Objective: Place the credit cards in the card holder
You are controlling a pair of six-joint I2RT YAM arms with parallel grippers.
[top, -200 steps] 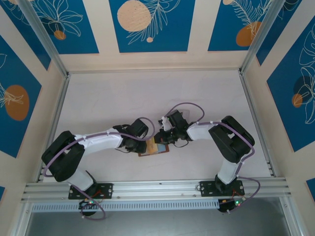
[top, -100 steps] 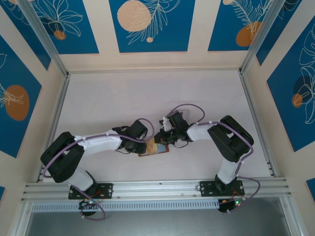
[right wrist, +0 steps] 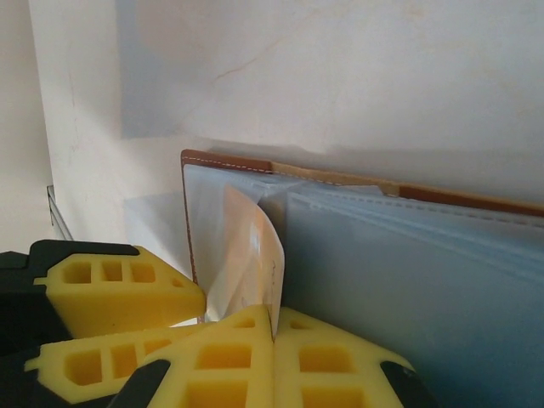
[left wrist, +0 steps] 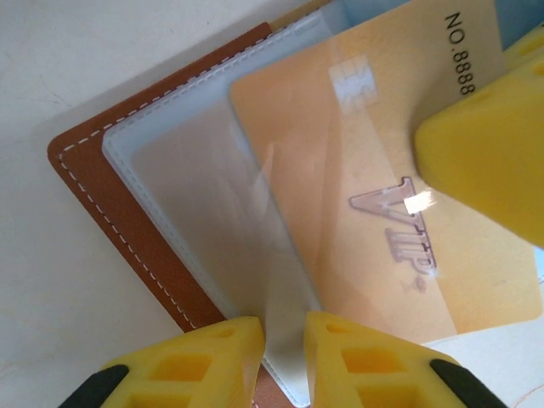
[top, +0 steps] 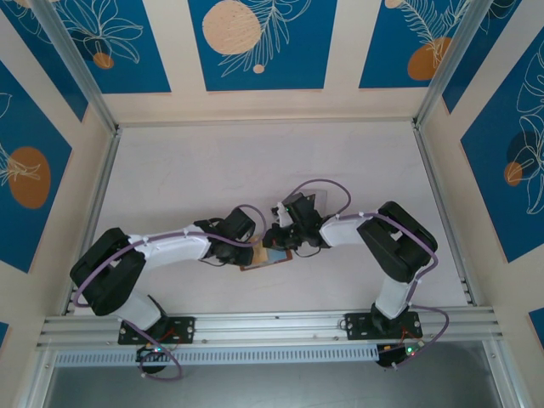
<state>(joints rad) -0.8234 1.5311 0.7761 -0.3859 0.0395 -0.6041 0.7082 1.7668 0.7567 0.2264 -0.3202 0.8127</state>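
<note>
Both my arms bend inward over the card holder [left wrist: 110, 195]. My right hand [right wrist: 274, 331], coming from 2 o'clock, is clamped on the gold card [left wrist: 340, 195]. My left hand [left wrist: 285, 361], from 9 o'clock, straddles the clear sleeve [left wrist: 187, 212]; whether it grips, I cannot tell.

Cannot read past "NO.8888" on the gold card [left wrist: 365, 195]: cut off ahead of the left gripper [left wrist: 285, 336], far corner covered by a finger [left wrist: 489, 161] of the right gripper [right wrist: 274, 336]. Seen from above, can make out the card holder [top: 252, 266], tiny and partly covered by both grippers.
</note>
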